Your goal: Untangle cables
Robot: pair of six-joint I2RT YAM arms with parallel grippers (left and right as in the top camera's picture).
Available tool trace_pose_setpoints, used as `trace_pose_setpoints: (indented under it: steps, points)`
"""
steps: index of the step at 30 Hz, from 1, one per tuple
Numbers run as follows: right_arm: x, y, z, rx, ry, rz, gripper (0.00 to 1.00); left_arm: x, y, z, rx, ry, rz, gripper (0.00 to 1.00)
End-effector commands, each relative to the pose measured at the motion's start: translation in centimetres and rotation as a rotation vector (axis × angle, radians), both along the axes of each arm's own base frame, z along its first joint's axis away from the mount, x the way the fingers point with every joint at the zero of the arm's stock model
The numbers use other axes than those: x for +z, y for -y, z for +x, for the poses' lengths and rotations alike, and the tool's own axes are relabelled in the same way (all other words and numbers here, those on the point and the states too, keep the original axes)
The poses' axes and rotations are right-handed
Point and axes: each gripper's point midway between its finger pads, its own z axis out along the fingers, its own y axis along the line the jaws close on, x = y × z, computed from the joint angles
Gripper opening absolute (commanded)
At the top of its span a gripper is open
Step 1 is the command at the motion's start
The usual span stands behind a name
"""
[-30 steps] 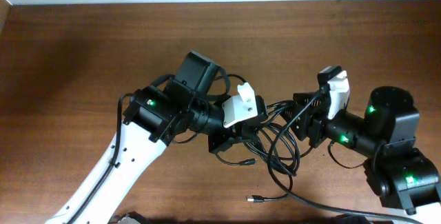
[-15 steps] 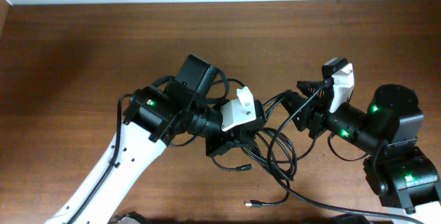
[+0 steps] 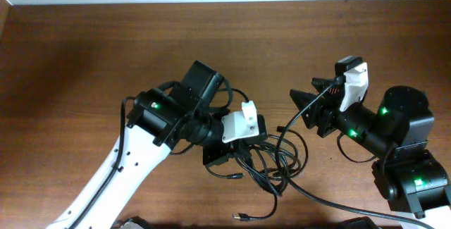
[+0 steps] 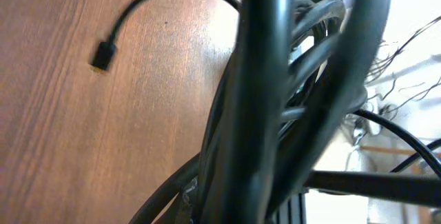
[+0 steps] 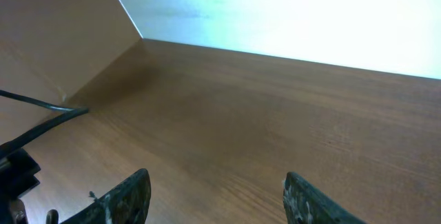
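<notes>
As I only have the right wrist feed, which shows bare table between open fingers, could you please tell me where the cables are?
Observer: The cables hang bunched in loops above the table, between the left gripper and the right gripper, closer to the left one.
Operator: Is the left gripper holding them?
Observer: It is shut, and its wrist view shows thick strands running straight through, so it appears to grip the bunch.
Operator: Is there a free end I could go for?
Observer: One plug end hangs by itself above the table, on the side of the bunch toward the arm bases.
</notes>
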Motion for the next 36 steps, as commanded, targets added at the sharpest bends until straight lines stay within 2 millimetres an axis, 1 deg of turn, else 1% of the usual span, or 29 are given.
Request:
trace_pose_setpoints:
  steps: [1,3,5,8,11,14,16,20,23,28,33,36]
  points:
    - [0.5,0.2,0.1,-0.018,0.009,-0.003,0.61,0.6,0.3,0.0,-0.062,0.066,-0.035,0.00]
    - [0.1,0.1,-0.1,-0.006,-0.010,-0.001,0.61,0.6,0.3,0.1,-0.059,0.075,-0.031,0.00]
    - [0.2,-0.6,-0.9,0.042,-0.022,0.018,0.61,0.3,0.1,0.4,-0.050,0.087,-0.010,0.00]
    - [1.0,-1.2,-2.6,0.105,-0.007,0.045,0.62,0.1,-0.2,0.7,-0.039,0.097,0.010,0.00]
    - [1.7,-1.0,-3.8,0.109,0.013,0.049,0.66,0.1,-0.1,0.8,-0.027,0.091,0.009,0.00]
    - [2.1,-0.8,-5.1,0.109,0.024,0.051,0.70,0.6,0.5,1.6,0.019,0.094,-0.014,0.00]
    - [1.6,-0.6,-5.8,0.108,-0.002,0.047,0.70,1.3,1.2,2.8,0.076,0.100,-0.050,0.00]
    - [-0.3,-0.5,-6.6,0.106,-0.094,0.033,0.71,2.8,2.5,4.8,0.179,0.101,-0.122,0.00]
    - [-1.0,-0.4,-6.9,0.105,-0.132,0.026,0.71,3.8,3.2,5.8,0.226,0.107,-0.168,0.00]
    - [-1.2,-0.4,-7.1,0.106,-0.141,0.023,0.72,4.7,3.7,6.8,0.286,0.095,-0.203,0.00]
    - [-1.3,-0.1,-6.8,0.088,-0.134,0.008,0.73,3.7,2.4,8.7,0.469,0.078,-0.127,0.00]
    - [-1.3,-0.1,-6.8,0.088,-0.134,0.008,0.74,2.9,0.9,10.5,0.647,0.069,-0.065,0.00]
